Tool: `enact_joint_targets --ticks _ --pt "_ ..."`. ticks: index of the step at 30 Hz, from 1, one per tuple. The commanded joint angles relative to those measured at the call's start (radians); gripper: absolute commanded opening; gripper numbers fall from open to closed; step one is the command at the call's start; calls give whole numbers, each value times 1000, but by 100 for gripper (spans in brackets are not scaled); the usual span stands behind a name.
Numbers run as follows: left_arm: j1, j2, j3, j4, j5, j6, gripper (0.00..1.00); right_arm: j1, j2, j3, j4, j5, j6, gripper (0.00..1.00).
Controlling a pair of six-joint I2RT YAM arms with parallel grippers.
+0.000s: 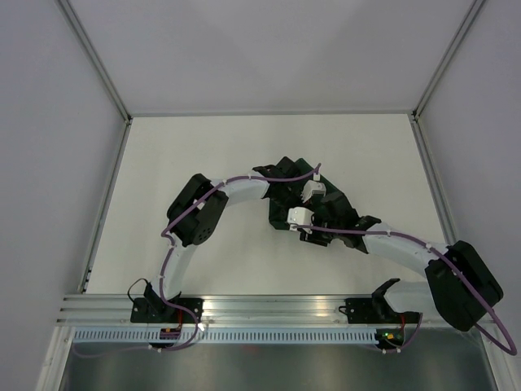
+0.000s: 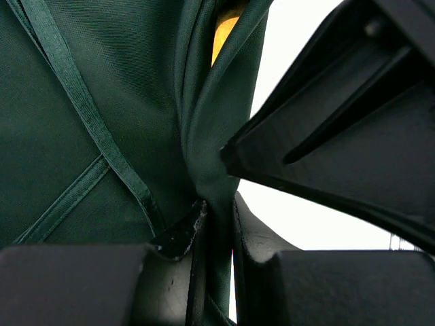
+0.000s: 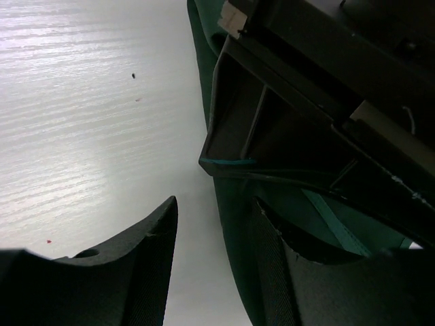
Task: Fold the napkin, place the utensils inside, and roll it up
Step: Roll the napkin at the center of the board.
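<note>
The dark green napkin [image 1: 283, 173] lies bunched in the middle of the white table, with both wrists meeting over it. In the left wrist view my left gripper [image 2: 219, 207] is shut on an upright fold of the napkin [image 2: 102, 81], cloth squeezed between its pads. A yellow sliver [image 2: 224, 34] peeks from inside the fold; I cannot tell what it is, and the utensils are otherwise hidden. My right gripper [image 3: 216, 204] is open, with the napkin's edge [image 3: 234, 238] against its right finger and bare table by the left. The left gripper's black body [image 3: 306, 102] hangs just above.
The white table [image 1: 203, 155] is enclosed by pale walls and metal corner posts [image 1: 106, 81]. An aluminium rail [image 1: 269, 305] with the arm bases runs along the near edge. The right gripper's black housing [image 2: 353, 122] fills the right of the left wrist view.
</note>
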Motion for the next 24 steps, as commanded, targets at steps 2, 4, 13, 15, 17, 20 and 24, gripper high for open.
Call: enact_joint_targets --ticks 2,4,13,15,17,20,24 --pt "-3 66 -13 -92 -53 -8 2 11 32 3 68 54 1 53" --pt "-3 69 -13 -94 -53 -8 2 9 46 3 65 51 0 53" --pt "6 56 -13 -92 -44 -22 11 9 66 -3 69 60 0 38" --pt "9 51 -14 -89 -38 -27 15 9 69 -5 68 56 -2 35" --pt "17 46 -16 -82 -35 -41 21 11 75 -8 62 53 -3 28" --pt "34 36 -18 -59 -6 -73 28 9 82 -6 48 47 -5 19" --pt "67 16 -27 -5 43 -139 30 6 91 -5 31 34 0 15"
